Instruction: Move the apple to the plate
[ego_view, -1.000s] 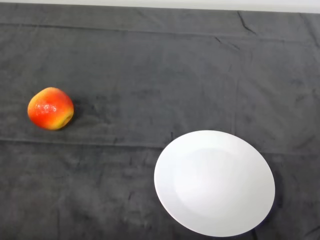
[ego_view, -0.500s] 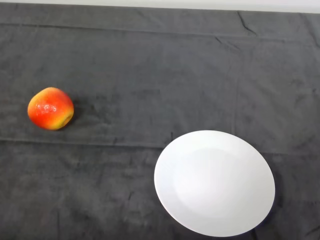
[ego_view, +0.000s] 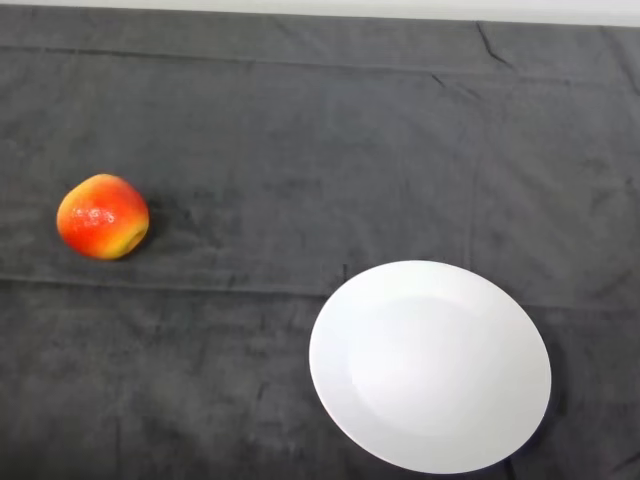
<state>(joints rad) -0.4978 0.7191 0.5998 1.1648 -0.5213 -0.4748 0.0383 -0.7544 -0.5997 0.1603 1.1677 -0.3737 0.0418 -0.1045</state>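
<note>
Apple sits well left of empty plate on cloth; reach from the left, wrap fingers round apple before lifting.

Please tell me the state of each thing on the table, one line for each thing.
apple: resting on the dark cloth at the left, not held, apart from the plate.
plate: white, lying flat at the lower right, nothing on it.
dark cloth: spread over the table, with creases.
</note>
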